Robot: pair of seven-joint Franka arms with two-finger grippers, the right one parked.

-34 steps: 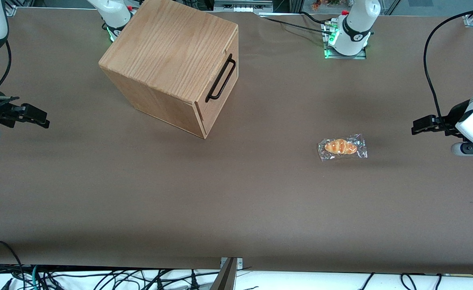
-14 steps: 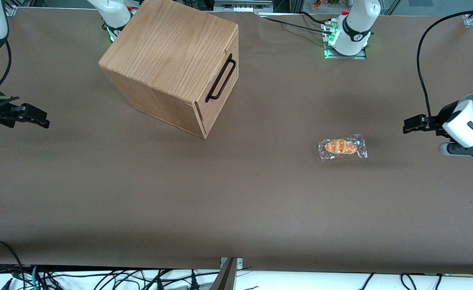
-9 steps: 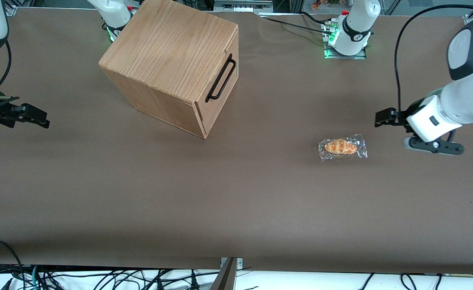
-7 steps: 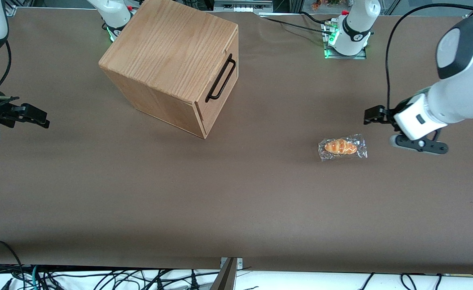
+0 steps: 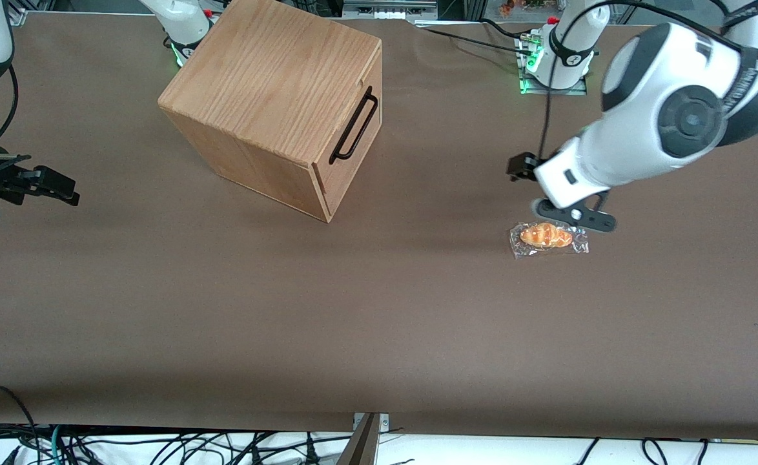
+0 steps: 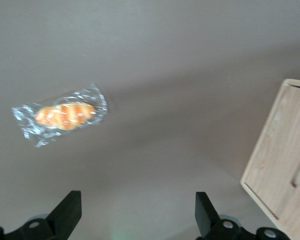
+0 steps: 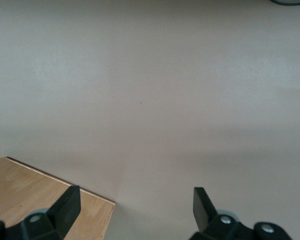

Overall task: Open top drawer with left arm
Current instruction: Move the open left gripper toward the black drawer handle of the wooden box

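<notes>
While the left arm (image 5: 650, 142) reached out over the brown table (image 5: 379, 310), its gripper (image 5: 520, 168) hung above the tabletop, high above the wrapped bread roll (image 5: 549, 236) and slightly farther from the front camera than the roll. In the left wrist view the two fingers (image 6: 69, 212) stood wide apart with nothing between them. The gripper (image 6: 135, 220) touched neither roll (image 6: 64, 115) nor cabinet (image 6: 282, 160). The oak-grain cabinet (image 5: 269, 97) sat toward the parked arm's end of the table, well apart from the gripper, turned at an angle. The top drawer (image 5: 353, 139) was shut, its front flush with the cabinet face. Its black bar handle (image 5: 354, 126) faced the working arm's end of the table. The roll in clear wrap lay flat on the table, nearer the front camera than the cabinet.
</notes>
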